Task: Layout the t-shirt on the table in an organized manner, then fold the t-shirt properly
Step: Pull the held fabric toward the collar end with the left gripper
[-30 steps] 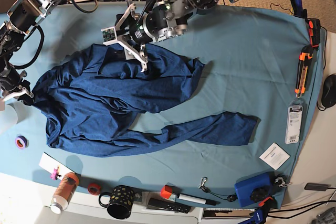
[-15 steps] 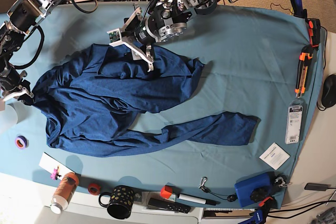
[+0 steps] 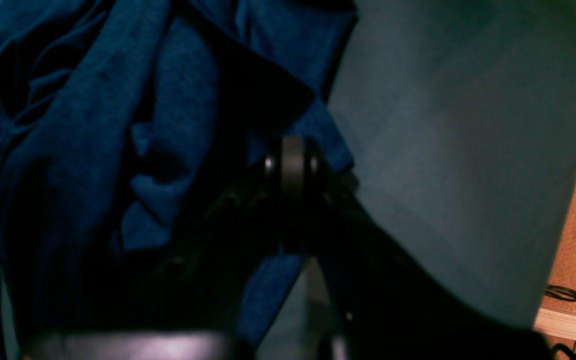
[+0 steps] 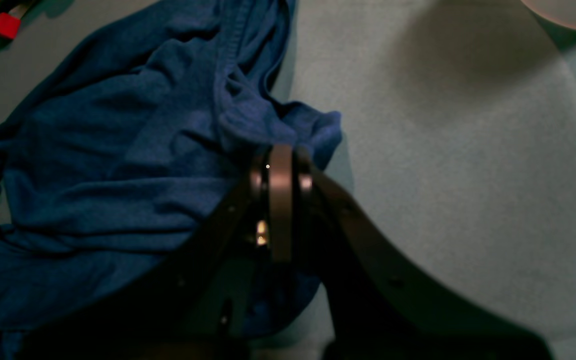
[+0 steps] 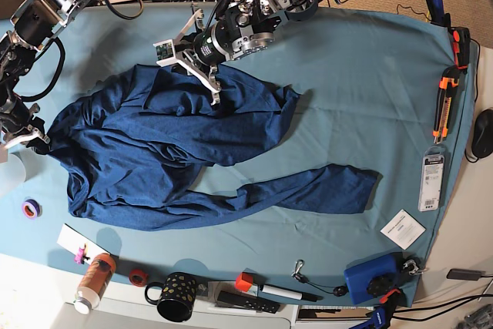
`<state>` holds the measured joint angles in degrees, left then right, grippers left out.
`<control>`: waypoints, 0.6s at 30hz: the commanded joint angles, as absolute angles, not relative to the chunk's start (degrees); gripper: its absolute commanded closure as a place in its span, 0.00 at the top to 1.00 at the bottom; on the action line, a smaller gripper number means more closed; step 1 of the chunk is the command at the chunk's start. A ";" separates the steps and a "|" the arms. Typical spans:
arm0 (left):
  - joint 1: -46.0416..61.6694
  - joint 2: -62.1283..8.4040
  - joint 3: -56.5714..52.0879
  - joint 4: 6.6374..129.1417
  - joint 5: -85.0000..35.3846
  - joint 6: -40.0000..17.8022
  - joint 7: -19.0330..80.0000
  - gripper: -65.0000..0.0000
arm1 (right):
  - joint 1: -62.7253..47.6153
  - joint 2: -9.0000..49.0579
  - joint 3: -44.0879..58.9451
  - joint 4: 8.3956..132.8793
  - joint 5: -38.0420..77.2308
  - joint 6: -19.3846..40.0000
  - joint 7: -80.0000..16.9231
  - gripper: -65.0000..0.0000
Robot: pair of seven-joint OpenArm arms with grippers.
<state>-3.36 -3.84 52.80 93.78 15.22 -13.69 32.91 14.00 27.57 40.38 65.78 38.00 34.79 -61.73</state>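
Note:
The dark navy t-shirt (image 5: 154, 152) lies crumpled over the left and middle of the table (image 5: 370, 98), with one long strip trailing right toward the front. My left gripper (image 5: 213, 92) is down on the shirt's far edge. In the left wrist view its fingertips (image 3: 293, 160) are pressed together, pinching the edge of the t-shirt (image 3: 93, 125) beside the teal table (image 3: 443, 125). My right gripper (image 5: 35, 140) is at the shirt's left end. In the right wrist view the right gripper (image 4: 280, 162) is shut on a bunched corner of the t-shirt (image 4: 108, 150).
Along the front edge stand a bottle (image 5: 94, 281), a red tape roll (image 5: 137, 276), a black mug (image 5: 177, 296), a marker (image 5: 281, 292) and a blue box (image 5: 373, 279). A purple ring (image 5: 31, 208) lies front left. An orange-handled tool (image 5: 443, 102), a packaged item (image 5: 432, 181) and a white card (image 5: 402, 229) lie at right.
My left gripper has gone from open to shut on the shirt's far edge, shifting slightly left. The right arm and the rest of the shirt have not moved.

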 commanded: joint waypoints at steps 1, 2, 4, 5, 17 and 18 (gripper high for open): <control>-3.79 -3.05 52.75 94.72 15.22 -13.32 32.01 0.00 | 15.20 29.04 40.56 66.74 39.18 35.14 -60.82 0.00; -3.79 -3.07 52.75 94.72 15.22 -13.58 32.32 0.00 | 15.20 29.04 40.56 66.74 39.18 35.14 -60.82 0.00; -3.81 -3.07 52.75 94.72 15.14 -17.58 33.17 0.05 | 15.20 29.04 40.56 66.74 39.18 35.14 -60.82 0.00; -3.79 -3.07 52.75 94.72 14.28 -20.23 33.91 0.22 | 15.20 29.04 40.56 66.74 39.18 35.14 -60.82 0.00; -5.28 -2.98 52.75 88.36 14.83 -13.17 29.93 0.58 | 15.20 29.02 40.56 66.74 39.18 35.14 -61.19 0.00; -5.78 -2.96 52.75 87.02 14.83 -12.56 29.93 0.58 | 15.20 29.02 40.56 66.74 39.18 35.14 -61.19 0.00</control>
